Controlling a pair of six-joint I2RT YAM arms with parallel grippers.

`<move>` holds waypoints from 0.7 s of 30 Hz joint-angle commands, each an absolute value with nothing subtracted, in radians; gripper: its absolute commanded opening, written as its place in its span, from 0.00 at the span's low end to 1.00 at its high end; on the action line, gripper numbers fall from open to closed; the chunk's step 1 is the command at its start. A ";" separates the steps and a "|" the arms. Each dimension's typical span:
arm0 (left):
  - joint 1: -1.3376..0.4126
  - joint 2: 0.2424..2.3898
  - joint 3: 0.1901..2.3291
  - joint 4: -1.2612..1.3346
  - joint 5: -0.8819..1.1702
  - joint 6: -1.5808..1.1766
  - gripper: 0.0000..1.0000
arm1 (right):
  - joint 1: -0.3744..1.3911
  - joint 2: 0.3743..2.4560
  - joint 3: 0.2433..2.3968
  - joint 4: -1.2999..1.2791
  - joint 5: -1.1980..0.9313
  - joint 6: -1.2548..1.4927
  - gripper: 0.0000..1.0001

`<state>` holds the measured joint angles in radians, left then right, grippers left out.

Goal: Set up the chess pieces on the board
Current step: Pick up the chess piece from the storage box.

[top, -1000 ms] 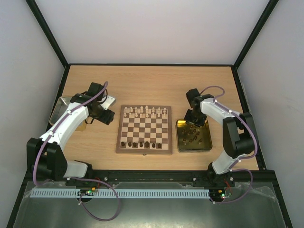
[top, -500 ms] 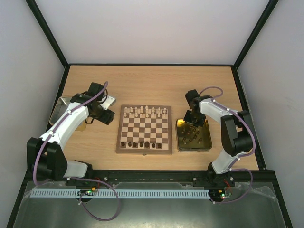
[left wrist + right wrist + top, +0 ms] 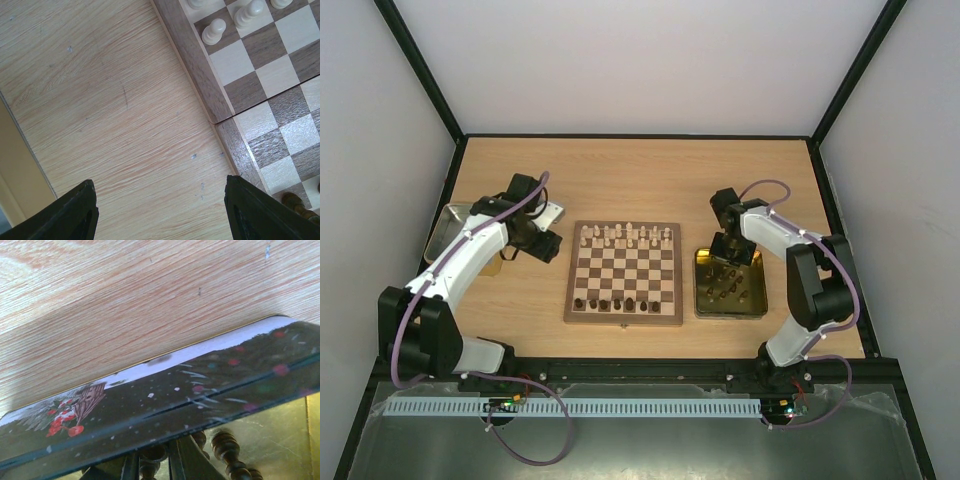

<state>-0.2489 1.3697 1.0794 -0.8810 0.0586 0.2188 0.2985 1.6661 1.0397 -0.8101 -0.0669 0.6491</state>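
a pale wood-grain table (image 3: 620, 170) fills the floor of a booth with plain white walls (image 3: 620, 60) and black frame struts at the corners. a silvery metal tray (image 3: 442, 232) sits at the table's left edge.

the board (image 3: 624, 272) lies flat in the middle of the table, between the two arms, its sides square to the table edges. it is as good as square, so no side reads as the long one. its rows run left to right – pale pieces (image 3: 625, 236) stand along the far side, dark pieces (image 3: 615, 302) along the near row, all upright. in the left wrist view a fold seam cuts across the board's border, running left to right over the board.

just right of the board sits a gold tray (image 3: 756, 300) with more dark chessmen (image 3: 722, 285) inside. its outer wall is dark, painted with red berries.

the left gripper (image 3: 545, 243) hangs above bare table just off the board's left edge, its fingers (image 3: 75, 210) spread wide with nothing between them.

the right gripper (image 3: 728, 262) reaches down into the far end of the gold tray – its fingers are drawn close on either side of a dark piece (image 3: 152, 455), pinching it as far as the wrist view shows.
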 commanded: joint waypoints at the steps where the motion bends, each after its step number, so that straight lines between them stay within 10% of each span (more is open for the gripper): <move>1: -0.257 1.380 1.070 -0.881 0.052 0.209 0.69 | 0.295 1.623 1.078 -0.869 -0.012 0.607 0.09; 21: -0.264 1.395 1.067 -0.870 0.052 0.204 0.69 | 0.379 1.563 1.145 -0.969 -0.011 0.598 0.07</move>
<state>-0.2592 1.3838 1.0760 -0.8722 0.0586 0.2161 0.3145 1.6310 1.0771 -0.8719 -0.0269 0.5880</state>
